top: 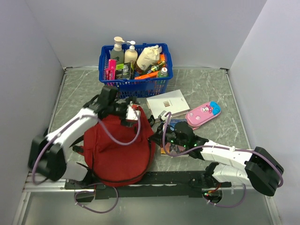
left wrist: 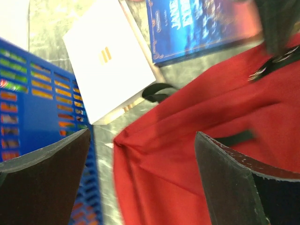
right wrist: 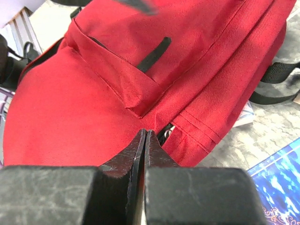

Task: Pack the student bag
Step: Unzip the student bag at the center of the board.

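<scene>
Dark-red student bag (top: 117, 150) lies slumped, black straps, front pocket with a black tab. Over it the left gripper (left wrist: 143, 136) has jaws spread wide. The right gripper (right wrist: 144, 135) has jaws pressed together at its side seam.

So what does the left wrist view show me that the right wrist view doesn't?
Only the left wrist view shows the blue basket at the left, the white book beside it, and the left gripper open wide over the edge of the student bag. The right wrist view shows the right gripper, shut, with its tips close to the bag's stitched side seam. Both views show the bag's red fabric and part of the blue book lying next to it.
</scene>
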